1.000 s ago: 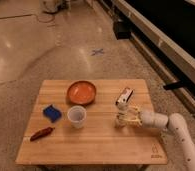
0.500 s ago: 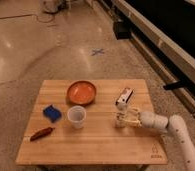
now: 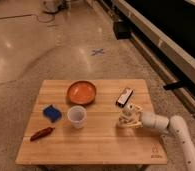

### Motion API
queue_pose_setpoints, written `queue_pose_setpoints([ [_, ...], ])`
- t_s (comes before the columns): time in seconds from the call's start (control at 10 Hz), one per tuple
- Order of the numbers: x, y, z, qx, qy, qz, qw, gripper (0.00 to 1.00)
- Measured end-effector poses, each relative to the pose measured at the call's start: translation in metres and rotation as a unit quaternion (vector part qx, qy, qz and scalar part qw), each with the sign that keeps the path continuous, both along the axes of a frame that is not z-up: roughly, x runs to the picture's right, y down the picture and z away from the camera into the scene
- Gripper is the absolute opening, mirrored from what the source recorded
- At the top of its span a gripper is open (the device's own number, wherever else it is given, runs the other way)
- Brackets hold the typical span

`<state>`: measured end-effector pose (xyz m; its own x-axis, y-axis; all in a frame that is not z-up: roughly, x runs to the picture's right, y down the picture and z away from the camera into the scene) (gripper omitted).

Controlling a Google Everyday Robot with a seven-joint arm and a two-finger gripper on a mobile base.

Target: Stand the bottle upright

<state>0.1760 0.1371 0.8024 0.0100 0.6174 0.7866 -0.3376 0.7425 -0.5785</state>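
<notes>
The bottle (image 3: 124, 120) is a small pale shape low on the wooden table (image 3: 96, 142), right of centre and just in front of the black rectangular box (image 3: 124, 96). My gripper (image 3: 129, 115) comes in from the right on a white arm (image 3: 161, 123) and sits right at the bottle, overlapping it. I cannot tell whether the bottle is lying down or tilted, since the gripper's pale parts blend with it.
A white cup (image 3: 76, 116) stands near the table's centre, with an orange bowl (image 3: 81, 92) behind it. At the left lie a blue sponge (image 3: 52, 112) and a red object (image 3: 41, 133). A dark wall base runs along the right.
</notes>
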Motion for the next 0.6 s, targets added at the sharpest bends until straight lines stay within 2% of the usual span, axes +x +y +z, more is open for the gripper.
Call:
queue_pose_setpoints([
  [0.6, 0.0075, -0.0046, -0.0046, 0.0, -0.007, 0.002, 1.0, 0.8],
])
